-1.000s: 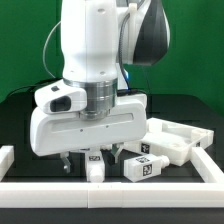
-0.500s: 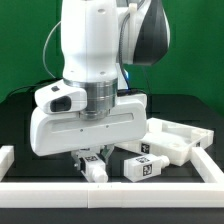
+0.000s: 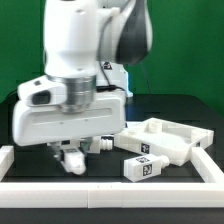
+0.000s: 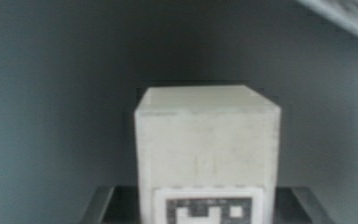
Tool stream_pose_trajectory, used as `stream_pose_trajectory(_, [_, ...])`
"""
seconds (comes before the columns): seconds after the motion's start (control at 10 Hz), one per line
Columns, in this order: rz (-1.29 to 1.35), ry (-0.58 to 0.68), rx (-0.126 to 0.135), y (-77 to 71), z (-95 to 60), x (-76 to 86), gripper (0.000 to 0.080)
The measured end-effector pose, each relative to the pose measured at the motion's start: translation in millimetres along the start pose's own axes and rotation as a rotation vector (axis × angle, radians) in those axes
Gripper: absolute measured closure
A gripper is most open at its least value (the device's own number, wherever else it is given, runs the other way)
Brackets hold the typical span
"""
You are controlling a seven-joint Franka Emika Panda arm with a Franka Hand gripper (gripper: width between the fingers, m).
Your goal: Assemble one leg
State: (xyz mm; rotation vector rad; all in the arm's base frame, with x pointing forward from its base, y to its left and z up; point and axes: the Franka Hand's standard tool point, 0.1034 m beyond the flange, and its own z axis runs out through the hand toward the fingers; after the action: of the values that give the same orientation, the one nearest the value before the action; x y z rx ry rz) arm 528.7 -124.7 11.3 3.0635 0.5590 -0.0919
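"Can you see what the claw [image 3: 73, 158] has got? The arm's big white hand housing [image 3: 70, 118] blocks only part of it from here."

"Just about. Under the housing a small white block pokes out, and that's the leg [image 3: 72, 165]. The claw is clamped on it, a finger on each side. In the wrist view the leg [image 4: 202, 140] fills the middle of the picture, lying on its side, with dark finger edges flanking its lower part."

"Is it touching the desk [image 3: 25, 165]?"

"Cannot tell. Its underside sits right at the black surface in the exterior view, but the housing's shadow swallows any gap."

"Any tag on it?"

"Yes, a black-and-white tag [image 4: 211, 208] on the face nearest the wrist camera, cut off by the picture edge, so the pattern can't be read."

"And the others?"

"A second leg [image 3: 140, 167] lies on the desk towards the exterior view's right, apart from the claw, its tag facing out. Behind it is the large white panel with recesses [image 3: 175, 140], its near corner overlapped by that leg. A white rail [image 3: 110, 192] runs across the front, and its ends go out of the picture."

"More legs?"

"A small white bit shows just beside the housing [image 3: 104, 146], too hidden to name."
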Motion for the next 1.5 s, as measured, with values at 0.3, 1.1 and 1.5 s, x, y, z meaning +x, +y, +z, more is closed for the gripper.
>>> stream_pose_trajectory(0.3, [-0.028, 0.022, -0.02, 32.1, -0.5, 3.2, 0.0517])
stream_pose_trajectory(1.1, [0.022, 0.024, 0.0, 10.4, -53.3, 30.2, 0.0151])
stream_pose_trajectory(1.5, [0.152, 0.013, 0.015, -44.3, -61.9, 65.7, 0.015])
